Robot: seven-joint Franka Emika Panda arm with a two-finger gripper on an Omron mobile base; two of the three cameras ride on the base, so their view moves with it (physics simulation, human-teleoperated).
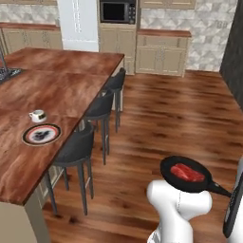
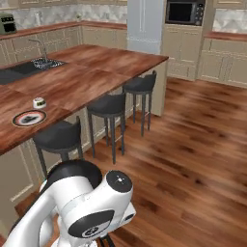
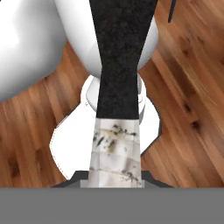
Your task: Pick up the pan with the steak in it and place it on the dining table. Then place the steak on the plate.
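The pan rides in the air over the wooden floor, well clear of the dining table, with the steak lying inside it; the gripper is clamped tight on its handle. The plate sits on that table beside a cup

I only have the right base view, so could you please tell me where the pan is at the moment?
Observer: In the left base view the pan is in the air above the wooden floor, well to the right of the dining table.
Operator: Thank you. Is the steak in it?
Observer: Yes, the steak lies flat inside the pan.
Operator: And how is it held?
Observer: The gripper is shut on the end of the pan's long handle.
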